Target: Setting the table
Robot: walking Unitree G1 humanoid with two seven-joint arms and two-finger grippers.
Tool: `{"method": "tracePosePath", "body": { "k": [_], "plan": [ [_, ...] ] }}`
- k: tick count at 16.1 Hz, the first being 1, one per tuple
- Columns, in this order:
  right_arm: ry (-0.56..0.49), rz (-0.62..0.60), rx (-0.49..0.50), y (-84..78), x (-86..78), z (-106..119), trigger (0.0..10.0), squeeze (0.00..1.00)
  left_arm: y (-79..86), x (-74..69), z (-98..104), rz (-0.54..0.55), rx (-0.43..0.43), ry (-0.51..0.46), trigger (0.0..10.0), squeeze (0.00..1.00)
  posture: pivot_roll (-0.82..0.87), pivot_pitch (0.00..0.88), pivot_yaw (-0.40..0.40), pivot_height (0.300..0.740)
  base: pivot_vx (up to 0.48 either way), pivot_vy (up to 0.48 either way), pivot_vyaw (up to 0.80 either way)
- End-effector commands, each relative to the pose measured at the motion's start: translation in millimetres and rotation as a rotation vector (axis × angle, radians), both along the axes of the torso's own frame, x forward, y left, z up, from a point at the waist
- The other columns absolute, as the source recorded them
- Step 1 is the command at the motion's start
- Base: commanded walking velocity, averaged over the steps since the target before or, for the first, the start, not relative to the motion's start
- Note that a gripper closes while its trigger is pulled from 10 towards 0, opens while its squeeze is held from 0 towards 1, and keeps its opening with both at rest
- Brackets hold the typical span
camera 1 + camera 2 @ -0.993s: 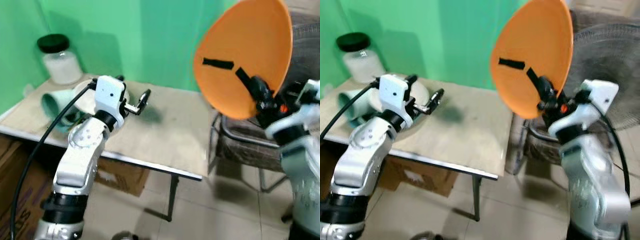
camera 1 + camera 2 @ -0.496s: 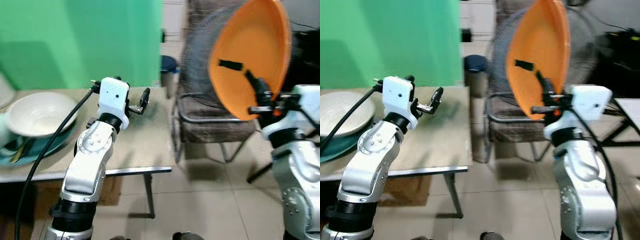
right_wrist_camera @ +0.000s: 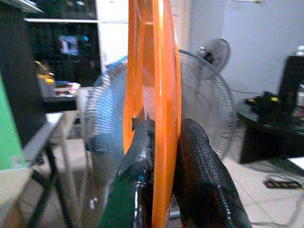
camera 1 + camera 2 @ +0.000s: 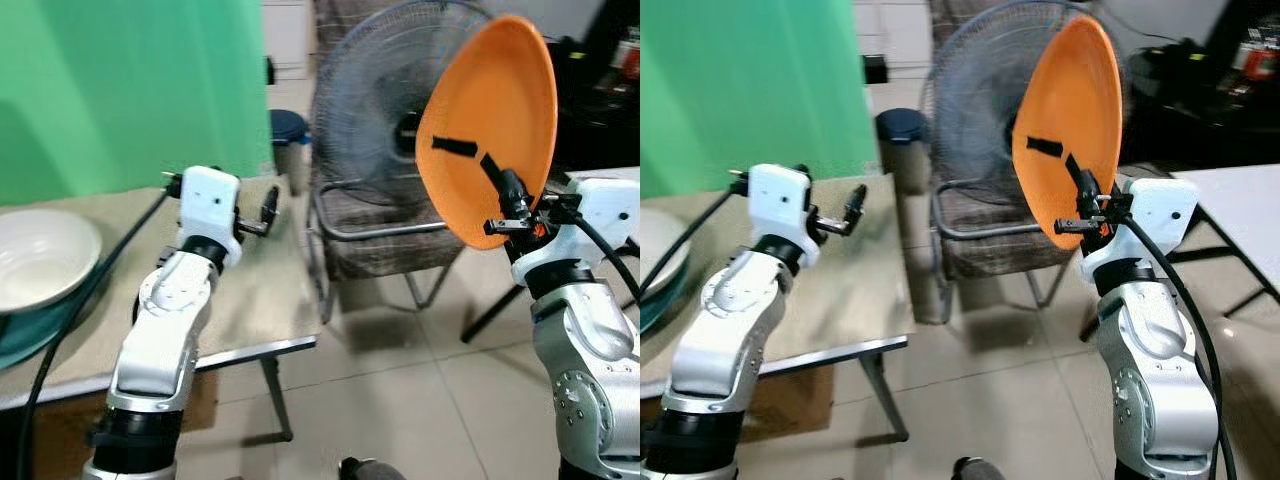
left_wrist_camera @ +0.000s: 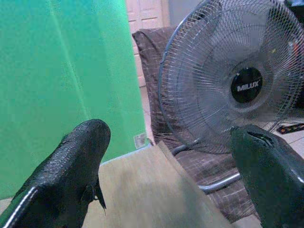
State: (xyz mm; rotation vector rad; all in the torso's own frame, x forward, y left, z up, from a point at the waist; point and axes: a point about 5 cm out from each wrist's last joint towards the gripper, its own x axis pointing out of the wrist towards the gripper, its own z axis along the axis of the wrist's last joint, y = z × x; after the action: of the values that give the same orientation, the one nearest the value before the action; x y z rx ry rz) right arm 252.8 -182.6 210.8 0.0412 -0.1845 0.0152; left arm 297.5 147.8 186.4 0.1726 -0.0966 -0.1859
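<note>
My right gripper (image 4: pixel 478 155) is shut on the rim of an orange plate (image 4: pixel 500 110), held upright and raised at the right; the right wrist view sees the plate (image 3: pixel 159 95) edge-on between the two fingers. The left gripper (image 4: pixel 268 205) stands open with nothing in it above the wooden table (image 4: pixel 270 290), near its right end; in the left wrist view its fingers (image 5: pixel 71 171) are wide apart. A white bowl (image 4: pixel 40 260) rests on a teal plate (image 4: pixel 35 335) at the table's left end.
A large standing fan (image 4: pixel 400 100) and a brown chair (image 4: pixel 380 240) stand behind the plate, just right of the table. A green wall (image 4: pixel 110 90) backs the table. A second table's corner (image 4: pixel 1240 200) shows at the right. Tiled floor lies below.
The whole view has swung to the right: the table and bowl have slid left and the fan has come into sight. Both arms have moved too, the right still gripping the plate.
</note>
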Motion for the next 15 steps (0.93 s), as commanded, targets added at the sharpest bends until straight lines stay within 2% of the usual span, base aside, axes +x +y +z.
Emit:
{"method": "tracePosePath", "body": {
  "k": [1, 9, 13, 14, 15],
  "plan": [
    [-0.048, -0.005, -0.016, -1.1, 0.5, 9.2, 10.0, 0.0, 0.5, -0.5, 1.5, 0.004, 0.002, 0.001, 10.0, 0.0, 0.01, 0.0, -0.046, 0.74, 0.0, 0.0, -0.8],
    [-0.033, -0.009, -0.006, -0.5, 6.2, 6.1, 10.0, 0.0, -3.5, 0.0, 1.2, -0.006, -0.003, 0.004, 10.0, 0.0, 0.03, 0.0, -0.057, 0.74, 0.0, 0.0, -0.8],
    [-0.024, -0.006, -0.031, -0.7, 6.8, 5.7, 10.0, 0.0, -5.7, 1.7, 6.6, 0.08, -0.077, -0.109, 10.0, 0.0, 0.02, 0.0, -0.052, 0.74, 0.0, 0.0, -0.8],
    [-0.025, -0.008, -0.029, -0.9, 6.9, 5.9, 10.0, 0.0, -6.8, 1.9, 7.7, 0.087, -0.084, -0.123, 10.0, 0.0, 0.02, 0.0, -0.052, 0.74, 0.0, 0.0, -0.8],
    [-0.026, -0.007, -0.024, -0.7, 6.7, 5.7, 10.0, 0.0, -6.5, 2.7, 5.9, 0.078, -0.079, -0.093, 10.0, 0.0, 0.02, 0.0, -0.052, 0.74, 0.0, 0.0, -0.8]
  ]
}}
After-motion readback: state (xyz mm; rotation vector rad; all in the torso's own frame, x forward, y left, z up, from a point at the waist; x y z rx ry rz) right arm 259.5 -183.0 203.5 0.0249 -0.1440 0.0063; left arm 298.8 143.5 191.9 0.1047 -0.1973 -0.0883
